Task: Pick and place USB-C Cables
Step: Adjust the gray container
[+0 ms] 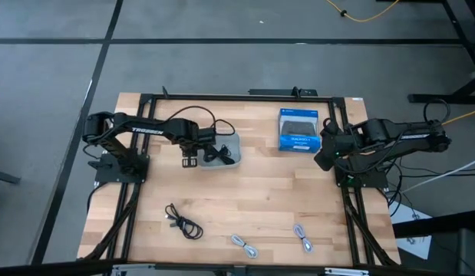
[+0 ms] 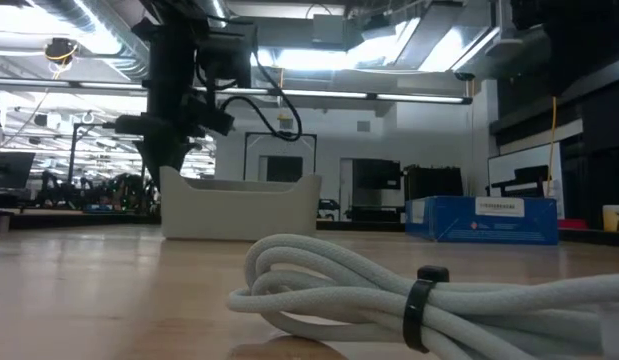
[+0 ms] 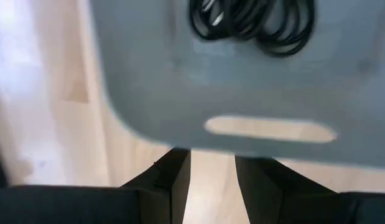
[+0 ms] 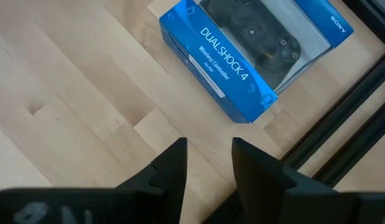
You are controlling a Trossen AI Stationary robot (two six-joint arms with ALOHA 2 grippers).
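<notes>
USB-C Cables: one black cable [image 1: 216, 154] lies in the tray [image 1: 233, 142], three await on the surface [image 1: 245, 192], left hand [image 1: 189, 162] hovering spread, apparently after release.

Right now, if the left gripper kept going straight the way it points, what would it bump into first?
Probably the translucent grey plastic tray, its near rim with the handle slot. The left gripper points at it, fingers apart, with the coiled black cable inside. Depth is unclear.

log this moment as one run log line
left gripper: open, empty, beside tray | black cable: in tray | black cable, two grey cables: on table | right gripper: open, waiting
</notes>
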